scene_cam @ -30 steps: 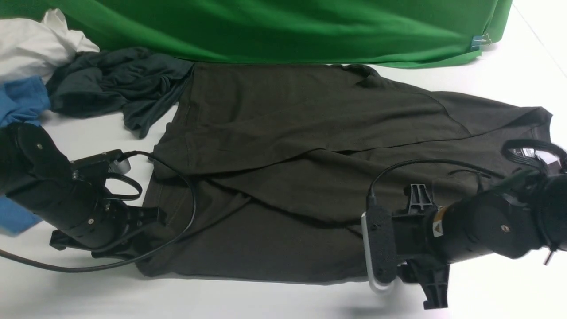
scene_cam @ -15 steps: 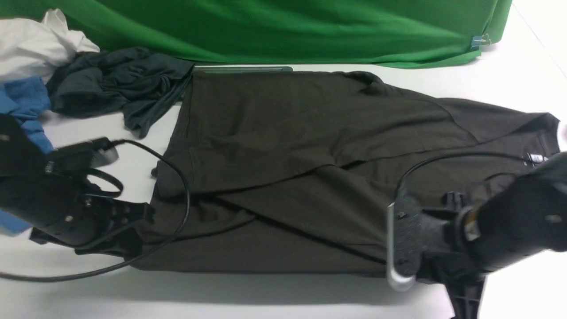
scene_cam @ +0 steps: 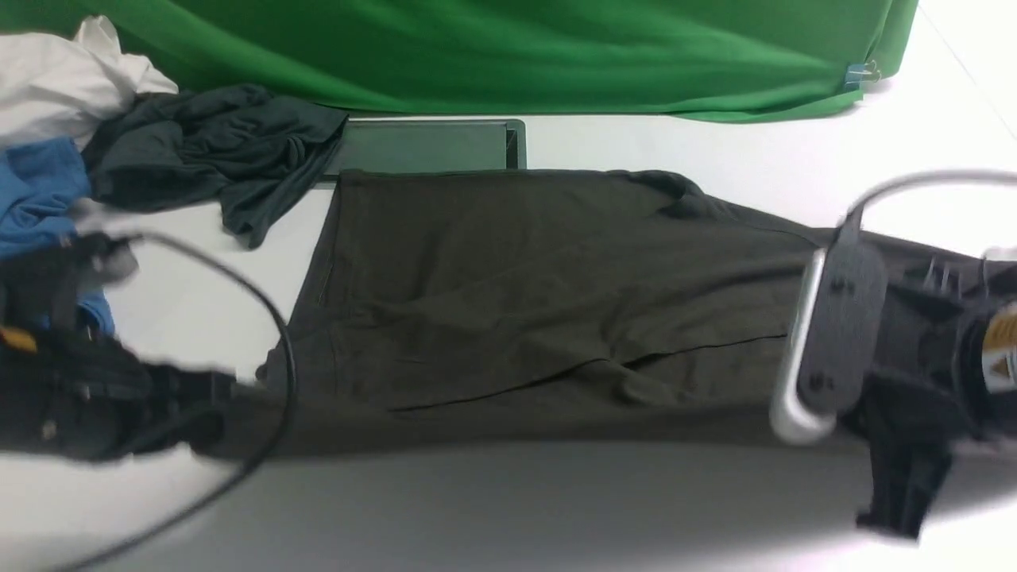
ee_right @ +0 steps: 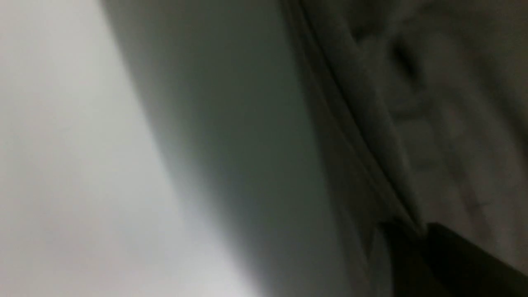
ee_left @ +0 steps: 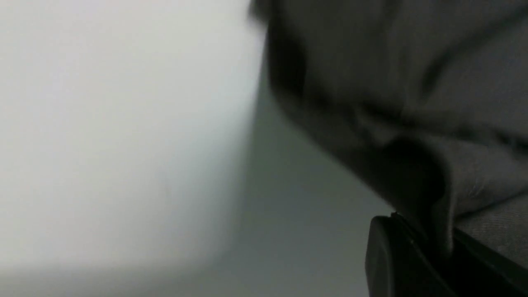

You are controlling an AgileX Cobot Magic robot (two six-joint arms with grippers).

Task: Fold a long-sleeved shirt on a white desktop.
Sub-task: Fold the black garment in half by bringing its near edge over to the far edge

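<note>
Roughly, the scene stands like this:

- The dark olive-brown shirt (scene_cam: pixel 540 302) stretches sideways across the middle of the white table (scene_cam: pixel 675 147), reaching from one arm to the other.
- Its far edge lies flat, just in front of a dark framed panel lying on the table.
- Its near edge is held up off the surface, with a wide grey shadow on the table beneath it.
- The left claw (ee_left: pixel 441 251) is pressed together on the shirt's near corner on the left; the wrist view shows cloth bunched between its two black fingers.
- The right claw (ee_right: pixel 425 239) is likewise pinched shut on the shirt's near edge on the right, the hem running down into the narrow slit between its fingers.
- From the front both arms look blurred, and a black cable (scene_cam: pixel 270 342) loops in front of the shirt's left end.
- A crease runs slantwise across the shirt's front.
- Behind the table hangs a green cloth (scene_cam: pixel 516 56).
- At the far left lies a heap apart from the shirt: a blackish-teal garment (scene_cam: pixel 206 151), a bright blue top (scene_cam: pixel 40 191) and a white cloth (scene_cam: pixel 56 87).
</note>
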